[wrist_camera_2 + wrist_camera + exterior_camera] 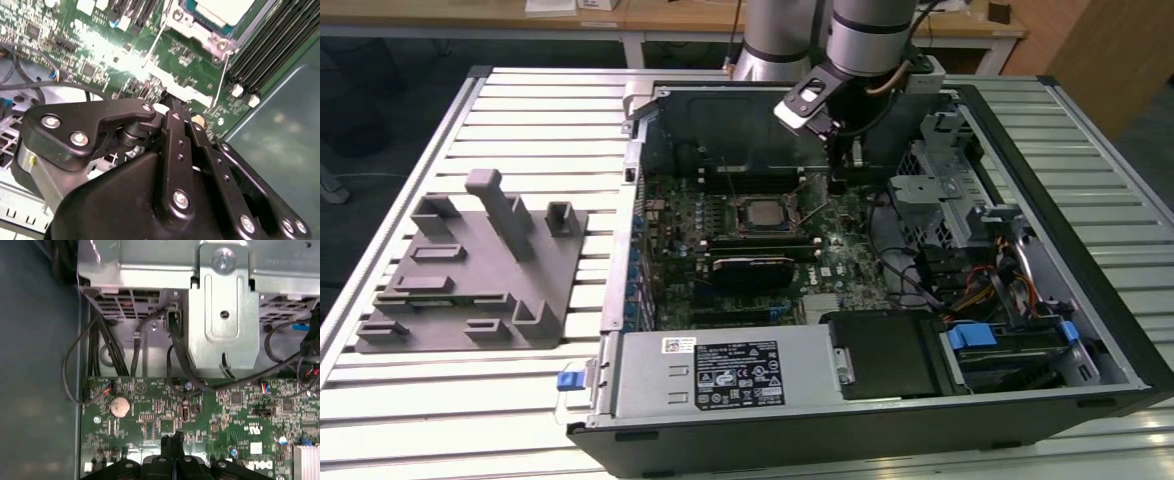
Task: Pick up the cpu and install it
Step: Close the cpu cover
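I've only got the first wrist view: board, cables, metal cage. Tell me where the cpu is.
Observer: In the exterior view the cpu lies in its socket on the motherboard.
Operator: Give me the tool's place against it.
Observer: The tool hangs over the board at the exterior view's right of the cpu, apart from it.
Operator: Report what's outside the case.
Observer: A grey plastic block stands on the slatted table, at the exterior view's left of the case.

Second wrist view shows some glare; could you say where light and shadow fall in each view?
Second wrist view: glare whitens the motherboard near the cpu. First wrist view: bracket gleams, case wall is dim. Exterior view: evenly lit.
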`<state>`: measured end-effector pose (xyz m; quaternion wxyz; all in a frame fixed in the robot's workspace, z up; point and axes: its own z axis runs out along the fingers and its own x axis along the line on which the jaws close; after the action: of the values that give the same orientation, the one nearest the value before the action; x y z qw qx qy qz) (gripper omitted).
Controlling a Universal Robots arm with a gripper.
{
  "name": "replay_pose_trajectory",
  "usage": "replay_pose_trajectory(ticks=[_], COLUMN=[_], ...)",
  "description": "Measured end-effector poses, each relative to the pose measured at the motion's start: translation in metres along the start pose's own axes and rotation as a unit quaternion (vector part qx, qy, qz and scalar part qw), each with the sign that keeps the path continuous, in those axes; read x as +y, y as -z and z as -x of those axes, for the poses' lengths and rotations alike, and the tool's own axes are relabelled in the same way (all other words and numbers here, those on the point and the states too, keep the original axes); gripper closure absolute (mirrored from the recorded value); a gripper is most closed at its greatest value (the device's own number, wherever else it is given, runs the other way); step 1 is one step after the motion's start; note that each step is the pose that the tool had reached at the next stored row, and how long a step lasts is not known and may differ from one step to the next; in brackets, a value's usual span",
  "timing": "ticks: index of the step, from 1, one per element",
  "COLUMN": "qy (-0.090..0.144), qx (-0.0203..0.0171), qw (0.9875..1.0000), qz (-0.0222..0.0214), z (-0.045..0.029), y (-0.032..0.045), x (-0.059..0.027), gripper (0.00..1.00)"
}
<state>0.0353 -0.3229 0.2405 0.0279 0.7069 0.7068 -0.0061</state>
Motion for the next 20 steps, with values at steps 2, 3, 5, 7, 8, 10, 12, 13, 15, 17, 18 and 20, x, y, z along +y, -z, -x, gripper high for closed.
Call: replay_pose_trajectory(ticks=[2, 3, 5, 7, 8, 10, 12, 13, 15, 17, 18, 20], qy=[0.000, 0.000, 0.000, 0.000, 0.000, 0.000, 0.000, 0.000, 0.000, 0.000, 0.000, 0.000], qx=[0.0000, 0.0000, -0.0001, 0.0000, 0.0000, 0.0002, 0.0000, 0.0000, 0.0000, 0.0000, 0.0000, 0.0000], qw=[1.0000, 1.0000, 1.0000, 1.0000, 1.0000, 1.0000, 1.0000, 1.0000, 1.0000, 1.0000, 1.0000, 1.0000], qz=[0.0007, 0.0016, 0.0041, 0.0060, 0.0069, 0.0081, 0.0085, 0.0085, 0.0086, 0.0086, 0.0085, 0.0086], z=[0.0000, 0.0000, 0.0001, 0.0000, 0.0000, 0.0000, 0.0000, 0.0000, 0.0000, 0.0000, 0.0000, 0.0000], y=[0.0002, 0.0003, 0.0005, 0.0007, 0.0008, 0.0008, 0.0010, 0.0011, 0.0011, 0.0011, 0.0011, 0.0010], x=[-0.0056, -0.0087, -0.0155, -0.0223, -0.0256, -0.0308, -0.0342, -0.0352, -0.0363, -0.0375, -0.0384, -0.0402], gripper=[0.89, 0.89, 0.89, 0.89, 0.89, 0.89, 0.89, 0.89, 0.89, 0.89, 0.89, 0.89])
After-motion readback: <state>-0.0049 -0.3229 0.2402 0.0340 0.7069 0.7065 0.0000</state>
